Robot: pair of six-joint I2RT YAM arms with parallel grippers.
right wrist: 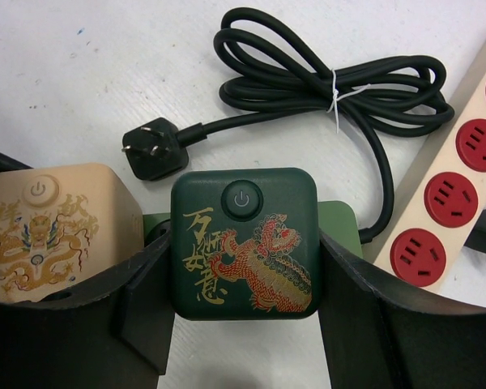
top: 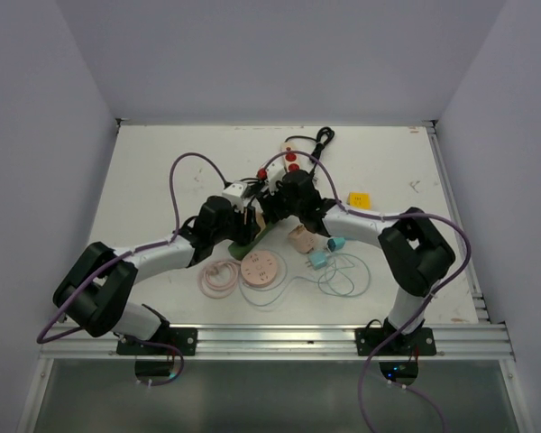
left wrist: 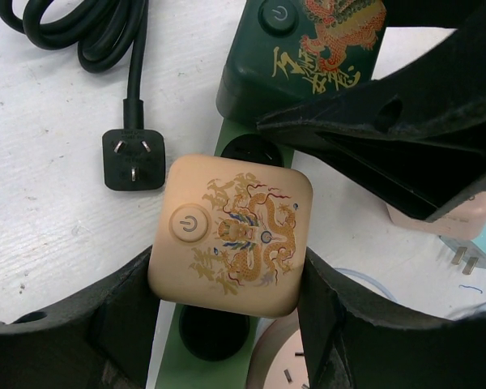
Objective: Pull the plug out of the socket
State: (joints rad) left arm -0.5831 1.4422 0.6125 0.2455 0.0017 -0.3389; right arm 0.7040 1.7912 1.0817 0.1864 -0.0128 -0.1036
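Top external: white worktop (top: 162, 162), both arms meeting mid-surface. Towards the far side, cream strip (right wrist: 462, 186) of red sockets beside a coiled black cable (left wrist: 134, 73) (its own black plug (left wrist: 134, 160) lying loose, prongs up). Nearer, green socket strip (right wrist: 336, 217) lying flat, carrying two cube plugs side by side. On the beige plug (left wrist: 231, 235), left tool (left wrist: 227, 304) clamped, fingers against opposite sides; on the dark green plug (right wrist: 243, 243), right tool (right wrist: 243, 304) closed likewise. Both plugs on the green strip, dragon prints and power buttons facing up.
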